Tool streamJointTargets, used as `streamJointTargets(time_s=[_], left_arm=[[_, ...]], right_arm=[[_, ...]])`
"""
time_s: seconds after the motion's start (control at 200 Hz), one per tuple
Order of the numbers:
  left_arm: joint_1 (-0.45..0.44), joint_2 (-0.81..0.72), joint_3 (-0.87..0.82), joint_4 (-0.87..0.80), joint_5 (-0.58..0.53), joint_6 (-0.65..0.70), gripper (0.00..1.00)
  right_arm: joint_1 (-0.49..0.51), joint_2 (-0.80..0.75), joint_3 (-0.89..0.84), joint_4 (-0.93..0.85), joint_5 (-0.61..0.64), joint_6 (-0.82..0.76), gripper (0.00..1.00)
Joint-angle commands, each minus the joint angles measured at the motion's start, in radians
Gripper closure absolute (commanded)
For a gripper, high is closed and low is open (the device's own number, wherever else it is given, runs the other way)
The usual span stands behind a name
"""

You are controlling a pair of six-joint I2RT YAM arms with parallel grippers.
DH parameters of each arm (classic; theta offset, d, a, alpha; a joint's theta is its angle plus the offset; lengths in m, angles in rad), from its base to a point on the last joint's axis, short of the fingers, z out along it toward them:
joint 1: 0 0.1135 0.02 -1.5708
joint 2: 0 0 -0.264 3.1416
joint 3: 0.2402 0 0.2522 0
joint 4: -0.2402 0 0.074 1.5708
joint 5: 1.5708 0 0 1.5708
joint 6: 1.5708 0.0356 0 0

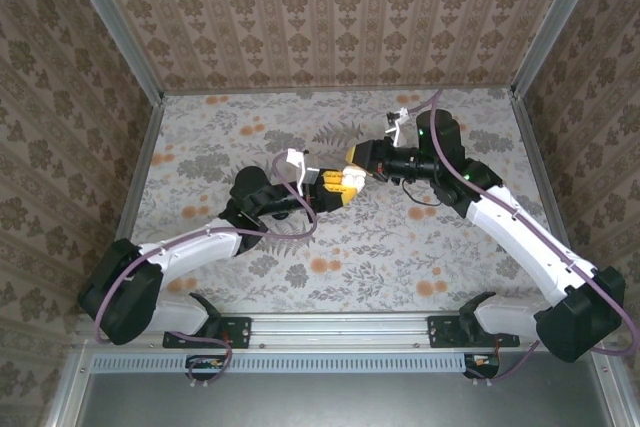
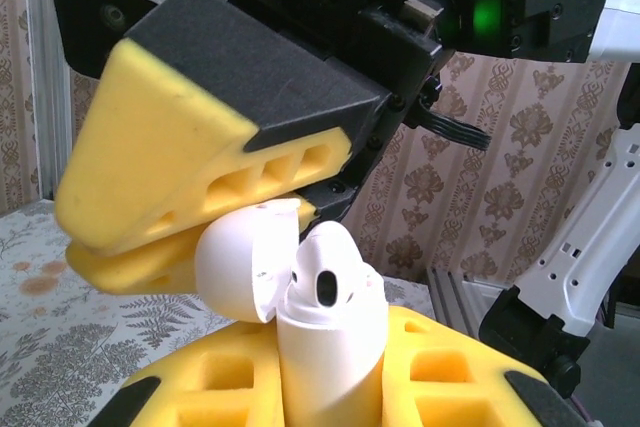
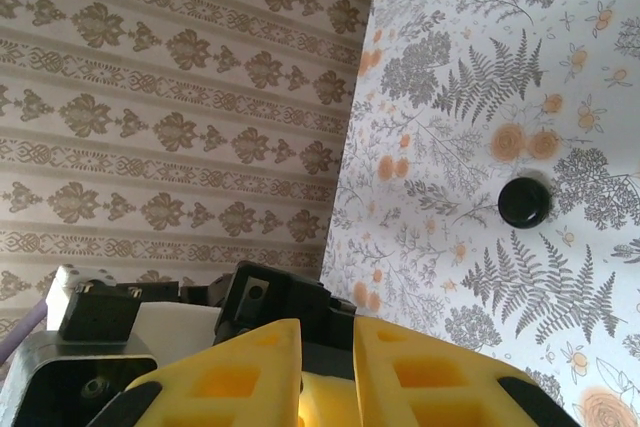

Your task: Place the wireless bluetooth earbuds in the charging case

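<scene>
White earbud [image 2: 325,277] seemingly seated in the open charging case [image 2: 330,357] clamped by the left gripper [image 2: 330,392] — right gripper [image 2: 110,242], upper left, grip unreadable — lid [image 2: 240,257] unclosed.

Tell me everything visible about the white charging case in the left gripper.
The white charging case looks like glossy plastic, standing upright, clamped between the left gripper's yellow pads. Its rounded lid is flipped open sideways, against the right gripper's fingers. A white earbud with a dark oval sits in its mouth.

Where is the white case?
In the left wrist view, the white case stands clamped in the left gripper, with the right gripper at its open lid.
</scene>
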Motion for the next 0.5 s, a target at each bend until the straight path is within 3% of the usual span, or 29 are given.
streamJointTargets(time_s=[0.0,0.495], left_arm=[[0.008,0.021,0.050,0.008,-0.045,-0.025,1.00],[0.018,0.023,0.055,-0.013,-0.112,-0.056,1.00]], right_arm=[[0.050,-0.047,-0.010,0.012,-0.126,-0.012,0.80],[0.072,-0.072,-0.001,-0.130,-0.077,-0.136,0.80]])
